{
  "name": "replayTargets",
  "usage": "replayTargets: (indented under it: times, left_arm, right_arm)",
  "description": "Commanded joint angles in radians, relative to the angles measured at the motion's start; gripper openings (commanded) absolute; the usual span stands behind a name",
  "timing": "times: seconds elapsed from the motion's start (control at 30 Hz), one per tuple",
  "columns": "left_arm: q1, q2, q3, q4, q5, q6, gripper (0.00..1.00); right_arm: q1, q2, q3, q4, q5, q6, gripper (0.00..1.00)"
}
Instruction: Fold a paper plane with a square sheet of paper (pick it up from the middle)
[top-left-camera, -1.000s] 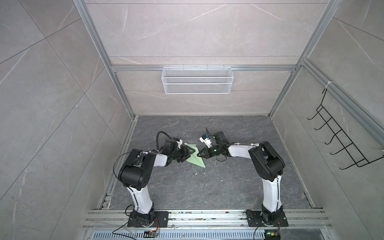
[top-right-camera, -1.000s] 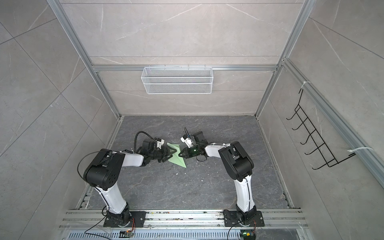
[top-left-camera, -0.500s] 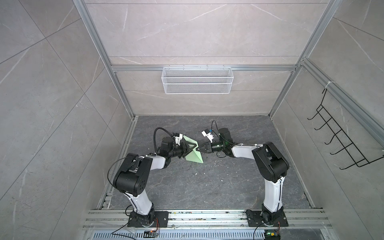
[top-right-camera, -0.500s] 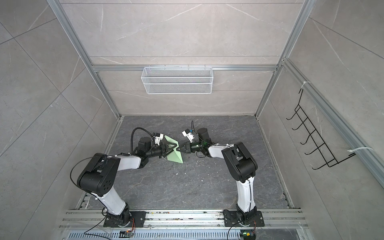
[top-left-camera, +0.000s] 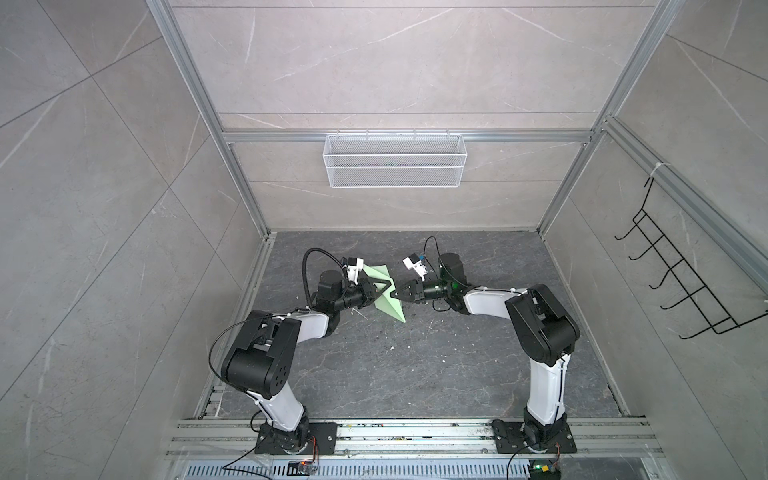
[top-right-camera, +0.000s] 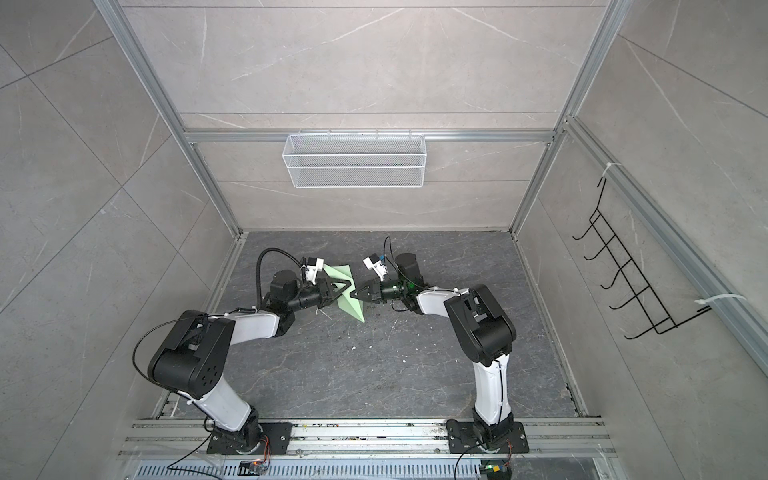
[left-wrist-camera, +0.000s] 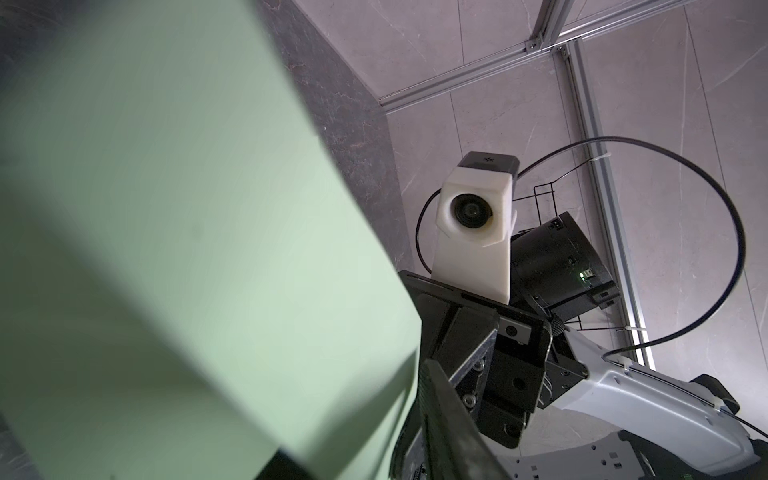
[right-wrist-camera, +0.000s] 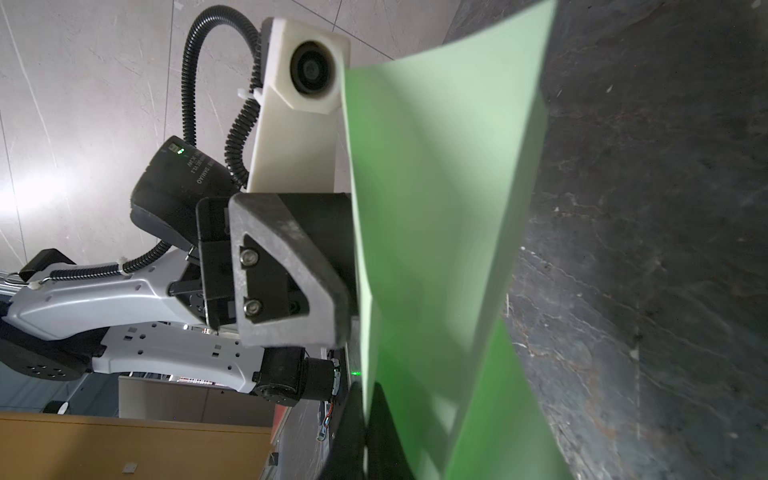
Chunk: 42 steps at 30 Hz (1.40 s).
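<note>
Watching both top views: left gripper (top-left-camera: 388, 286) and right gripper (top-left-camera: 397, 293) meet tip to tip at green paper plane (top-left-camera: 390, 311), part-folded, held between them over back middle of dark floor (top-left-camera: 415, 374).
Left wrist view: paper plane (left-wrist-camera: 187, 249) fills left half of frame; can't tell whether left jaws clamp it.
Right wrist view: right jaws pinched tight on paper plane's (right-wrist-camera: 436, 208) edge; left finger (right-wrist-camera: 282, 270) just beside sheet.

Right claw (right-wrist-camera: 368, 401) pinches pale green paper plane (right-wrist-camera: 436, 208); left claw (right-wrist-camera: 336, 257) just beside it.
</note>
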Motion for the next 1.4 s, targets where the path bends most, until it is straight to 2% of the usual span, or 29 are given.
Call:
replayTargets:
  times: [0.0,0.13,0.27,0.37,0.43,0.5,0.57,0.67,0.77,0.93,1.17,1.37]
  left_arm:
    - [0.010,-0.035,0.012,0.047,0.015,0.024,0.28]
    - [0.011,-0.028,0.020,0.051,0.024,0.019,0.17]
    - [0.016,-0.041,0.031,-0.009,0.020,0.048,0.12]
    - [0.022,-0.081,0.051,-0.170,-0.005,0.123,0.10]
    - [0.022,-0.126,0.089,-0.395,-0.059,0.226,0.10]
    - [0.020,-0.176,0.152,-0.671,-0.174,0.353,0.10]
    - [0.010,-0.216,0.230,-0.948,-0.353,0.464,0.10]
    - [-0.026,-0.237,0.353,-1.241,-0.637,0.556,0.10]
    - [-0.077,-0.207,0.476,-1.458,-0.926,0.584,0.10]
    - [-0.163,-0.072,0.655,-1.678,-1.284,0.573,0.10]
    - [-0.244,0.233,0.836,-1.826,-1.510,0.506,0.11]
    - [-0.290,0.426,0.950,-1.858,-1.554,0.467,0.12]
  right_arm:
    - [-0.003,-0.032,-0.002,0.024,-0.019,0.018,0.07]
    - [-0.007,-0.042,-0.004,0.013,-0.009,0.018,0.10]
    - [-0.023,-0.076,-0.026,-0.019,0.036,-0.009,0.26]
    - [-0.047,-0.155,-0.061,-0.141,0.140,-0.115,0.41]
    - [-0.063,-0.228,-0.091,-0.242,0.257,-0.213,0.48]
    - [-0.070,-0.306,-0.113,-0.357,0.407,-0.309,0.52]
    - [-0.071,-0.386,-0.134,-0.449,0.569,-0.387,0.57]
    - [-0.071,-0.485,-0.176,-0.502,0.767,-0.432,0.61]
    - [-0.071,-0.562,-0.208,-0.527,0.907,-0.443,0.63]
    - [-0.072,-0.633,-0.255,-0.540,1.015,-0.436,0.64]
    - [-0.071,-0.667,-0.299,-0.557,1.081,-0.409,0.65]
    - [-0.071,-0.665,-0.307,-0.580,1.094,-0.393,0.64]
